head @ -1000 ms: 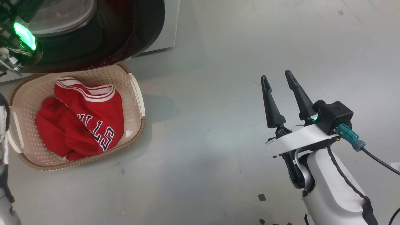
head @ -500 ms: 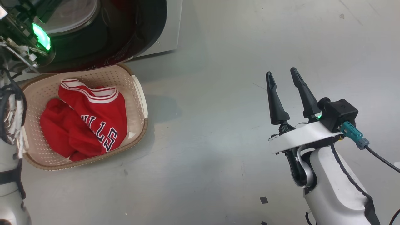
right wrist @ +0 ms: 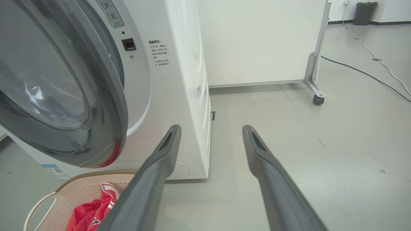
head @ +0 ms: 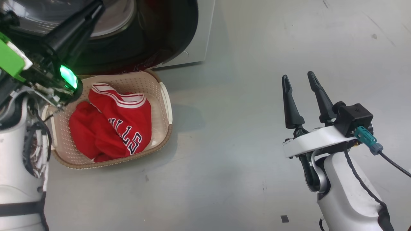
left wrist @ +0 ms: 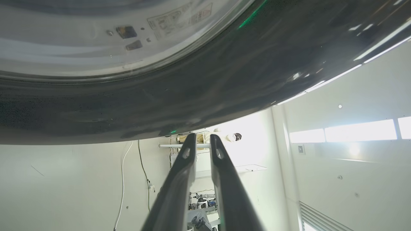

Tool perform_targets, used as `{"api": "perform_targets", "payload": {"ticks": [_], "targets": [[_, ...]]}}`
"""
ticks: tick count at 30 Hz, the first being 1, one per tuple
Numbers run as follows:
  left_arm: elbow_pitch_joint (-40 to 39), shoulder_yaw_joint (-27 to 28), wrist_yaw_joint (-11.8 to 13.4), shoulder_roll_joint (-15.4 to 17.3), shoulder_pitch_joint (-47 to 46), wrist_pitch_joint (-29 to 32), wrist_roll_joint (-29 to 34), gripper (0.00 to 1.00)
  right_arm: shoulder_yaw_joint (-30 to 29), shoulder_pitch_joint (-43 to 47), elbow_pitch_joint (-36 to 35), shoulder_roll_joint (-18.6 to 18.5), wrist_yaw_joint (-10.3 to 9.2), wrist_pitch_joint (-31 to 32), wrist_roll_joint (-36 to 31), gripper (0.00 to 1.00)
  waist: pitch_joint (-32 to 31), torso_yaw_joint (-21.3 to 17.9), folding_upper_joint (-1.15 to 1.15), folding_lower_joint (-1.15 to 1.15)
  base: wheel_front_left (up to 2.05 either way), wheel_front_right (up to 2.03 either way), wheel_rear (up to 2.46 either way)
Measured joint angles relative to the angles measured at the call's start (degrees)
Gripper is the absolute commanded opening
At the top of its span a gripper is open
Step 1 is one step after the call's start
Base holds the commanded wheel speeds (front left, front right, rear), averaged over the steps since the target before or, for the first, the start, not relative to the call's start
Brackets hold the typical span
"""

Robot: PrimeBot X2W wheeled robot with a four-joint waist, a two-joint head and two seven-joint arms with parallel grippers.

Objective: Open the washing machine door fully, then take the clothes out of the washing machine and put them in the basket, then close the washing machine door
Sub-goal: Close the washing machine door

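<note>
The jersey [head: 112, 128] lies crumpled in the basket [head: 112, 164], its dark lettering facing up, and the right wrist view catches a corner of it [right wrist: 93, 215] inside the basket's rim [right wrist: 96, 175]. The basket sits on the floor [head: 224, 134] just before the washer [head: 196, 38], with its far end under the door [head: 160, 38]. In the right wrist view the door [right wrist: 110, 96] stands swung out from the washer's white front [right wrist: 167, 96], not shut, and its lower edge reflects red. The left gripper [head: 96, 8] reaches up along the door's glossy black ring. In its own wrist view its fingers [left wrist: 202, 141] stand a narrow slit apart with nothing between them, and the tips lie right at the edge of the ring [left wrist: 192, 89]; whether they touch it cannot be told. A green light [head: 68, 77] glows on that wrist, above the basket's left end. The right gripper [head: 297, 75] hangs over bare floor well apart from the basket, fingers spread wide and holding nothing, and in its own view it [right wrist: 212, 128] points toward the washer's side and the floor beyond.
</note>
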Motion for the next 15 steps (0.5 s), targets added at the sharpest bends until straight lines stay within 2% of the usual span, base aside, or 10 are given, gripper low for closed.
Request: {"api": "perform_targets", "payload": {"ticks": [2, 3, 4, 9, 15], "targets": [[0.56, 0.37, -0.26, -0.32, 2.41, 0.0, -0.27, 0.71, -0.15, 0.35, 0.41, -0.11, 0.01, 0.0, -0.25, 1.0, -0.6, 0.92, 0.0, 0.0, 0.0, 0.0, 0.0], [0.86, 0.66, -0.6, -0.33, 3.57, -0.01, -0.27, 0.92, -0.18, 0.53, 0.53, -0.16, 0.01, 0.0, -0.47, 1.0, -0.9, 1.38, 0.0, 0.0, 0.0, 0.0, 0.0], [1.1, 0.91, -0.77, -0.35, 4.7, -0.01, -0.32, 1.0, -0.22, 0.76, 0.67, -0.23, 0.01, 0.0, -0.53, 1.0, -1.23, 1.84, 0.0, 0.0, 0.0, 0.0, 0.0], [1.47, 1.51, -1.77, -1.03, 9.32, -0.52, -0.45, 1.0, -0.57, 1.92, 1.22, -0.45, 0.07, 0.0, -0.93, 1.0, -2.92, 4.1, 0.0, 0.0, 0.0, 0.0, 0.0], [1.65, 4.82, -2.66, -2.25, 15.51, -2.35, -1.97, 1.0, -0.65, 3.22, 2.22, -0.44, 0.55, 0.01, -1.12, 1.0, -5.3, 6.24, 0.0, 0.0, 0.0, 0.0, 0.0]]}}
